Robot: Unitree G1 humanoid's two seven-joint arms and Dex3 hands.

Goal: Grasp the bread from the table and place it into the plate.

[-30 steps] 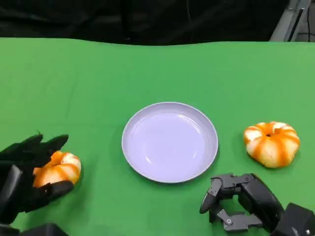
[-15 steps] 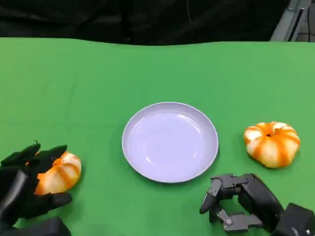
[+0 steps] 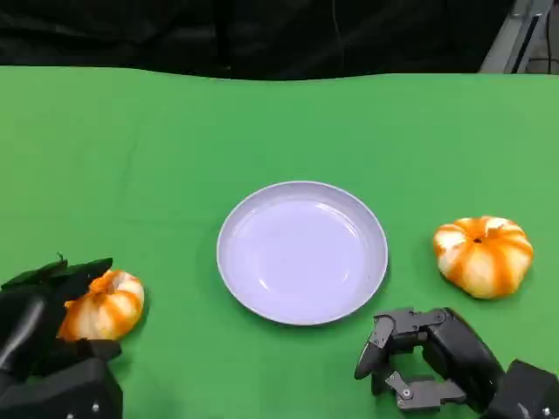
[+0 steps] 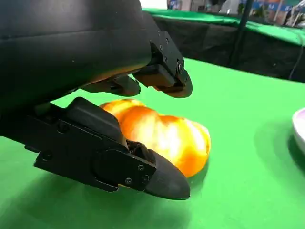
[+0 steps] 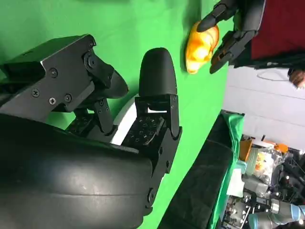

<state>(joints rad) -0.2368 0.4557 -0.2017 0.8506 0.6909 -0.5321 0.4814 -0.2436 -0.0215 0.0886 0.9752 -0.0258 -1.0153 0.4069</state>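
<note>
no readable text, labels, brands or numbers on anything in view

The black many-fingered left robot hand (image 3: 48, 336) runs off the lower left edge of the head view, and it hides the near side of the orange-and-white striped bread roll (image 3: 103, 305). In the left wrist view only a sliver of the pale lilac round plate (image 4: 300, 129) shows, cut by the right edge. The right robot hand (image 3: 428, 358) is cropped at the lower right of the head view.

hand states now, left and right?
Left hand: fingers around the orange-and-white striped bread roll on the table, open, not gripping it.
Right hand: fingers curled in, holding nothing.
</note>
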